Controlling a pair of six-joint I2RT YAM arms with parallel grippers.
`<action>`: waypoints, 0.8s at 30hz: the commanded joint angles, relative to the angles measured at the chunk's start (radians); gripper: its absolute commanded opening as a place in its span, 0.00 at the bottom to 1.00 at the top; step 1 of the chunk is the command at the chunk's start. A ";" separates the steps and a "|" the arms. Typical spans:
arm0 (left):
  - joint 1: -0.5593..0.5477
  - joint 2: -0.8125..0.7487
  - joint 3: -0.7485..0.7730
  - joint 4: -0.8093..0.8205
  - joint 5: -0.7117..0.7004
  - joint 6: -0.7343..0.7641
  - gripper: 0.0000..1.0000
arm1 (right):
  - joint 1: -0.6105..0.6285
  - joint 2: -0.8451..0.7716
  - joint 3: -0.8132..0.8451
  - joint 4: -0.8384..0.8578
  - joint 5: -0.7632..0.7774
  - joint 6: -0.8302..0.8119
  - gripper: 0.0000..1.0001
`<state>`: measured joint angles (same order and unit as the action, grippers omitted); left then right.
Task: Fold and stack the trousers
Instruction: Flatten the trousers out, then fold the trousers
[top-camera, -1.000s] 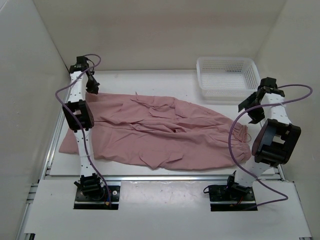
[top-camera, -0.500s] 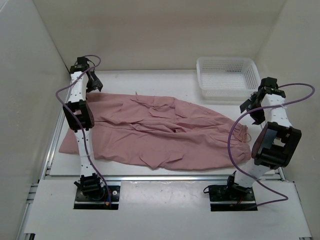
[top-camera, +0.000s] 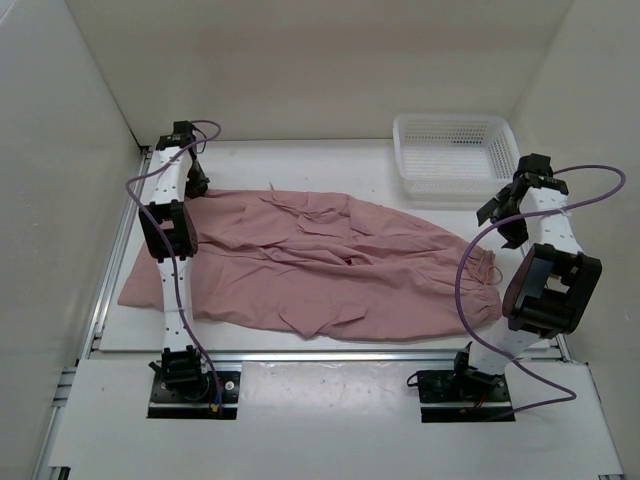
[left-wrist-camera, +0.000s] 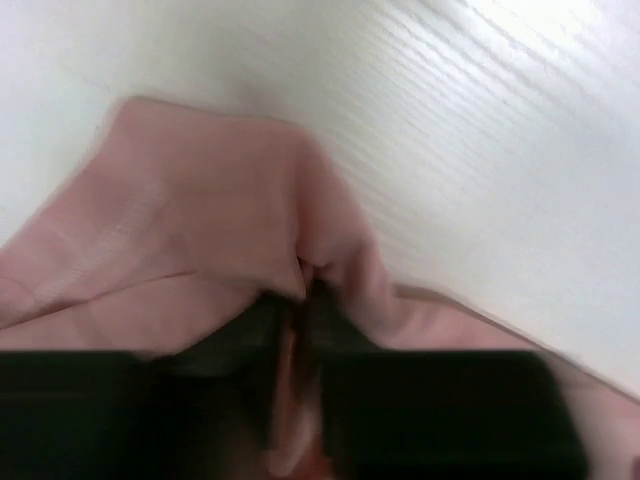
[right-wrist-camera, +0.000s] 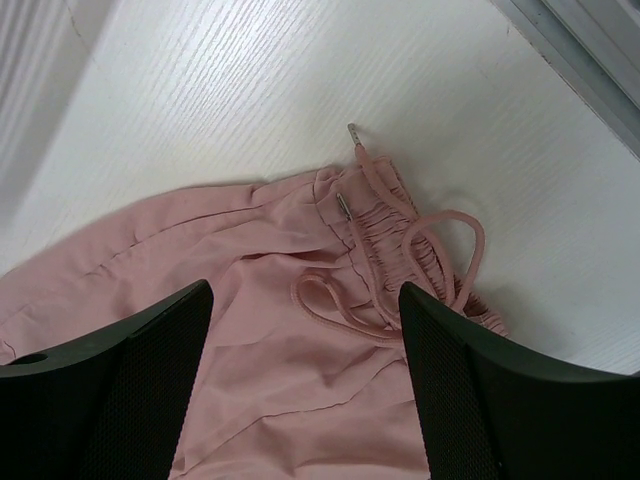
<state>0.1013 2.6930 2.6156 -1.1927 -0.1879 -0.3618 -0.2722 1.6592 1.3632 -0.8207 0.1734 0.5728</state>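
Observation:
The dusty-pink trousers (top-camera: 320, 260) lie spread across the table, legs to the left, gathered waist with its drawstring at the right. My left gripper (top-camera: 196, 182) is down at the far-left leg end and is shut on a pinched fold of the trousers (left-wrist-camera: 210, 240); the fabric bunches between the dark fingers (left-wrist-camera: 245, 335). My right gripper (top-camera: 503, 222) hovers open above the waist, apart from the cloth. In the right wrist view the waistband and cord (right-wrist-camera: 420, 250) lie between the spread fingers (right-wrist-camera: 130, 390).
A white mesh basket (top-camera: 455, 155) stands at the back right, near the right arm. White walls enclose the table on the left, back and right. A metal rail (top-camera: 330, 355) runs along the near edge.
My left gripper moved right and down onto the leg end and closed on the cloth. The right gripper barely shifted.

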 joint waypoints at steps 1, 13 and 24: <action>-0.017 -0.012 0.001 -0.024 -0.051 0.034 0.18 | 0.010 -0.026 0.019 -0.012 -0.009 0.002 0.80; -0.017 -0.208 0.027 0.059 0.090 0.001 0.10 | 0.010 -0.044 0.017 -0.021 -0.018 -0.017 0.80; -0.017 -0.323 -0.005 0.070 0.119 -0.008 0.10 | -0.019 0.120 0.007 -0.021 -0.120 0.120 0.80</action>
<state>0.0834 2.4252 2.6198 -1.1347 -0.0895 -0.3645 -0.2710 1.7416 1.3632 -0.8215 0.0978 0.6323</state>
